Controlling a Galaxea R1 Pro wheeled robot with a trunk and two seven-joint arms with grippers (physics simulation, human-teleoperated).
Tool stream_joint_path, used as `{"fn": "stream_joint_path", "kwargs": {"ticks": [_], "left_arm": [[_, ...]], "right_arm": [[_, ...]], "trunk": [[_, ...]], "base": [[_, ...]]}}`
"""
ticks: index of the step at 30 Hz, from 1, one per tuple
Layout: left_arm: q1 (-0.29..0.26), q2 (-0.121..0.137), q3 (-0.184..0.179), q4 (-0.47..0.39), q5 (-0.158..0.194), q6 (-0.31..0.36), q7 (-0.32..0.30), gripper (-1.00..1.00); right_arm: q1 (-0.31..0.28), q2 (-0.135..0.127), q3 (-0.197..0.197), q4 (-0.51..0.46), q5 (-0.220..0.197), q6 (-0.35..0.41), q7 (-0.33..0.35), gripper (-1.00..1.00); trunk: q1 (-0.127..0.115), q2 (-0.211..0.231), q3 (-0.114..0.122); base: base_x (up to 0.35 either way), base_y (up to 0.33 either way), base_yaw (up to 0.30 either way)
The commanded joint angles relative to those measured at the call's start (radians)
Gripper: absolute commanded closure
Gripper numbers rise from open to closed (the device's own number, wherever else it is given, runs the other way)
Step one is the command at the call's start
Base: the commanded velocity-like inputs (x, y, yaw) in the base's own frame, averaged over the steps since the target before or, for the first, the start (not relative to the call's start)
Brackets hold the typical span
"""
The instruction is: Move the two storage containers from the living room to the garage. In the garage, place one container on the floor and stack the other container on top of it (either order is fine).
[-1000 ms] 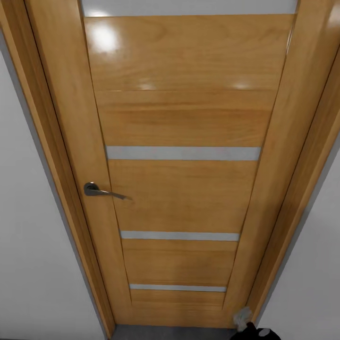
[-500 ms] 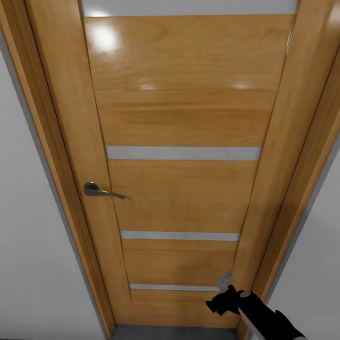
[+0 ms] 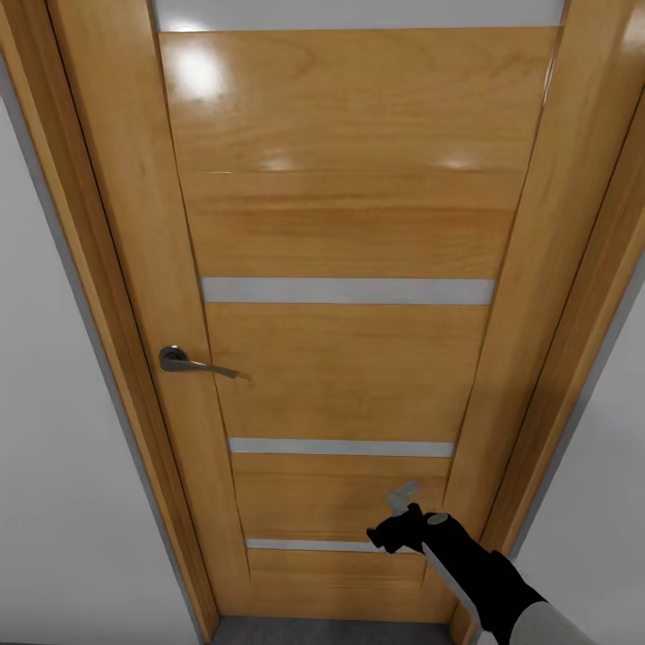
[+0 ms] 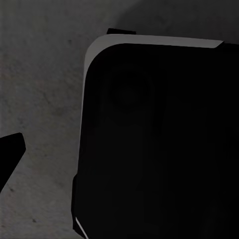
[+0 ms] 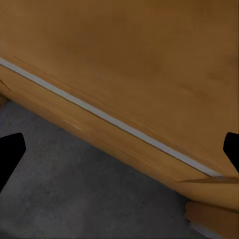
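Note:
The two storage containers are out of view. A shut wood-panelled door [image 3: 345, 358] with grey strips and a metal lever handle [image 3: 184, 361] stands right before me. My right gripper [image 3: 402, 495] is raised in front of the door's lower panel, near the lowest strip. In the right wrist view the right gripper [image 5: 119, 149] is open and empty, its fingertips [image 5: 10, 152] wide apart over the door's base and the dark grey floor [image 5: 74, 199]. My left gripper [image 4: 119, 149] hangs open over the mottled floor [image 4: 40, 74], one fingertip [image 4: 10, 154] showing.
White walls [image 3: 54, 502] flank the wooden door frame [image 3: 98, 269] on both sides. A strip of dark grey floor [image 3: 322, 632] shows under the door. A dark rounded part of my own body [image 4: 159, 149] lies under the left gripper.
My right arm has risen from the bottom right corner, moving up and left toward the door's lower panel. The door and handle have not moved.

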Motion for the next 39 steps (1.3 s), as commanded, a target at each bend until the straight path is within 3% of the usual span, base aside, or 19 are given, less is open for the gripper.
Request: {"fn": "stream_joint_path", "kwargs": {"ticks": [1, 5, 11, 25, 33, 39], "left_arm": [[0.000, 0.000, 0.000, 0.000, 0.008, -0.002, 0.000, -1.00], [0.000, 0.000, 0.000, 0.000, 0.008, -0.003, 0.000, -1.00], [0.000, 0.000, 0.000, 0.000, 0.008, -0.003, 0.000, -1.00], [0.000, -0.001, 0.000, 0.000, 0.008, -0.003, 0.000, -1.00], [0.000, -0.001, 0.000, 0.000, 0.008, -0.003, 0.000, -1.00], [0.000, 0.000, 0.000, 0.000, 0.008, -0.003, 0.000, -1.00]], "right_arm": [[-0.001, 0.003, 0.003, -0.002, -0.007, 0.005, -0.010, -1.00], [-0.016, 0.028, 0.003, -0.025, -0.009, 0.006, -0.044, -1.00], [-0.037, 0.060, 0.003, -0.205, -0.009, 0.139, -0.078, -1.00], [-0.038, 0.063, 0.003, -0.381, -0.008, 0.264, -0.148, -1.00], [-0.108, 0.064, 0.003, -0.378, -0.008, 0.278, -0.186, -1.00], [-0.210, 0.068, 0.003, -0.281, -0.007, 0.327, -0.229, -1.00]], "trunk": [[0.000, -0.001, -0.001], [0.000, -0.001, -0.001], [0.000, -0.001, -0.001], [0.000, -0.001, -0.001], [0.000, -0.001, -0.001], [0.000, -0.001, -0.001]], "base": [[0.000, 0.000, 0.000], [0.000, 0.000, 0.000], [0.000, 0.000, 0.000], [0.000, 0.000, 0.000], [0.000, 0.000, 0.000], [0.000, 0.000, 0.000]]}}
